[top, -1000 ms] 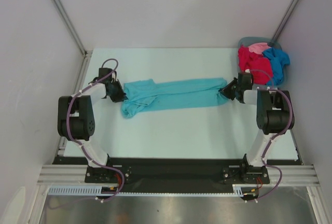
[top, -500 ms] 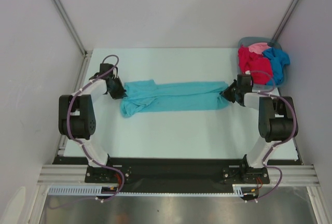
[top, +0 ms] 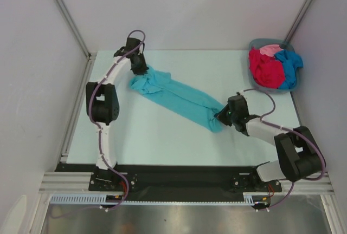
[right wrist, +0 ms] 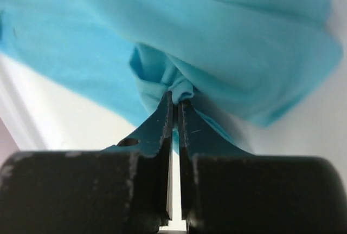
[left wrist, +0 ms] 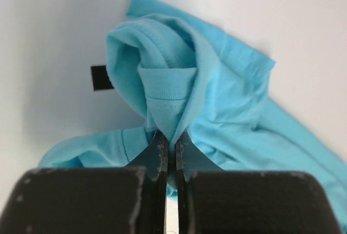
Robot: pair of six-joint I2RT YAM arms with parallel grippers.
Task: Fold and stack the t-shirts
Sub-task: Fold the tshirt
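Top external: teal t-shirt (top: pixel 181 97) stretched diagonally, not yet folded; left gripper (top: pixel 142 71), right gripper (top: pixel 220 116) clamped on its ends; other t-shirts (top: pixel 265 69) heaped in basket (top: pixel 264 41).

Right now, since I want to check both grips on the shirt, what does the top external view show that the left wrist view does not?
Only the top view shows the teal cloth t-shirt lying diagonally between both arms, the right fingers pinching its near end, and the grey-blue plastic basket holding red, pink and blue t-shirts. Only the left wrist view shows a small black square mark beside the cloth and a stitched hem bunched above the grip. Both show the left fingers shut on the shirt's far end.
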